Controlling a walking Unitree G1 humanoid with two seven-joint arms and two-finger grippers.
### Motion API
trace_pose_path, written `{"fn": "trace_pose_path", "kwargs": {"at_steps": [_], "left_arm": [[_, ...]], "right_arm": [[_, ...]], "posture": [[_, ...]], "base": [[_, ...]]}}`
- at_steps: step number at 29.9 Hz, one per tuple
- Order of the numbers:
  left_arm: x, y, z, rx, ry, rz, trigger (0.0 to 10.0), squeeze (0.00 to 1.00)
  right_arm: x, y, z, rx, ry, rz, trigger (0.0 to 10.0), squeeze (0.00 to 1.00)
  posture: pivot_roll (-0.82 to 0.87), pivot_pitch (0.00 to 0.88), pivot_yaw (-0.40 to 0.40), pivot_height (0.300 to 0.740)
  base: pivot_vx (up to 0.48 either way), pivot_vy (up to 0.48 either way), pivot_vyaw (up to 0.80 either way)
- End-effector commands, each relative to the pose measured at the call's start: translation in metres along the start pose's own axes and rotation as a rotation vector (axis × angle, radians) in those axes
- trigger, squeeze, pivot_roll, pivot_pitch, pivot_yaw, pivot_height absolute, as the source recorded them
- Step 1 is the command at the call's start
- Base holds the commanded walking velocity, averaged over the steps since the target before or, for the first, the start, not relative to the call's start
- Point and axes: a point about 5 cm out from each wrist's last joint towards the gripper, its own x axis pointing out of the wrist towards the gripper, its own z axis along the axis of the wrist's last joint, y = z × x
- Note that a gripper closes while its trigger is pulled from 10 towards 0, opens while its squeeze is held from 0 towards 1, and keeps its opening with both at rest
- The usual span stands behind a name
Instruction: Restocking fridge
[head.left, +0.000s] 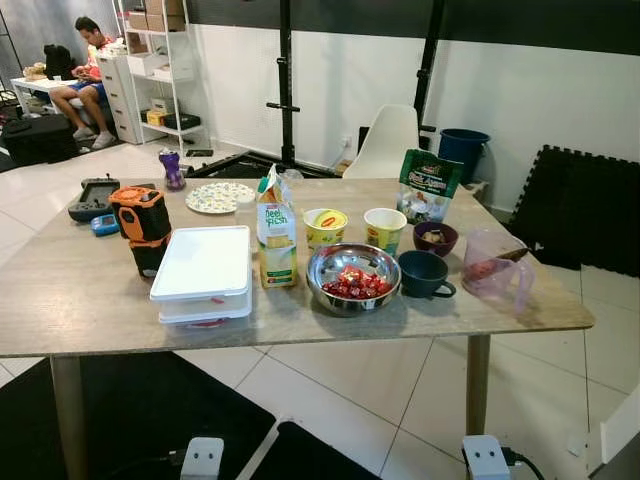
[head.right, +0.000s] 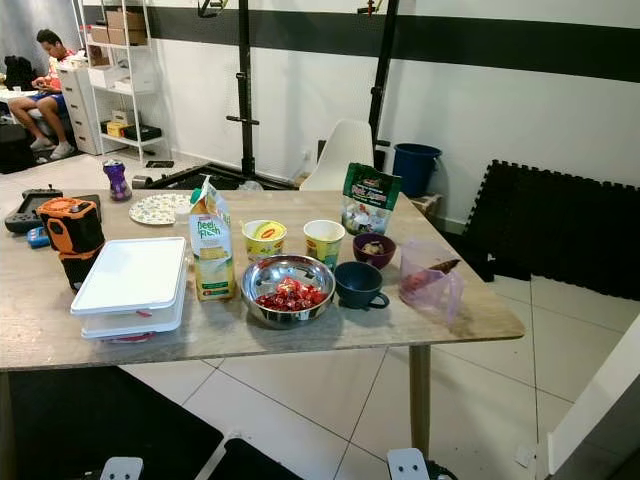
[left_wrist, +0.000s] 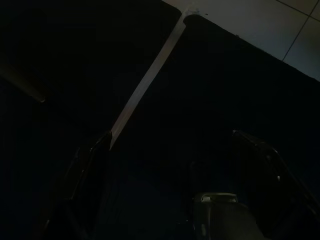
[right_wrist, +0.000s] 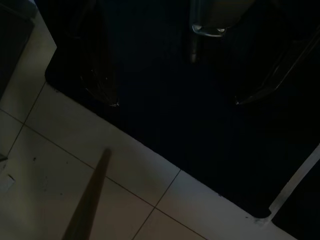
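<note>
A juice carton (head.left: 276, 233) stands mid-bench (head.left: 80, 300), beside a steel bowl (head.left: 352, 277) of red wrapped candies and stacked white boxes (head.left: 204, 275). Both arms hang idle over dark mats: left gripper (left_wrist: 175, 170) and right gripper (right_wrist: 177, 82) fingers spread apart.

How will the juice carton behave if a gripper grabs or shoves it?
The juice carton is tall and narrow on a small base, so a high push would probably tip it toward the steel bowl. Its top looks opened, so it may spill. Cardboard walls likely dent under a hard squeeze; fill level can't be seen.
</note>
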Motion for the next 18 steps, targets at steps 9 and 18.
{"fn": "trace_pose_path", "kwargs": {"at_steps": [9, 18], "left_arm": [[0.0, 0.0, 0.001, 0.041, -0.003, -0.014, 10.0, 0.0], [0.002, -0.003, 0.006, 0.064, -0.008, -0.024, 10.0, 0.0]], "right_arm": [[0.004, 0.005, 0.036, -0.051, -0.125, 0.162, 10.0, 0.0], [-0.025, 0.037, 0.155, -0.272, -0.363, 0.896, 10.0, 0.0]], "posture": [[-0.04, 0.077, -0.01, 0.74], [-0.05, 0.075, -0.013, 0.74]], "base": [[0.0, 0.0, 0.0], [0.0, 0.0, 0.0]]}}
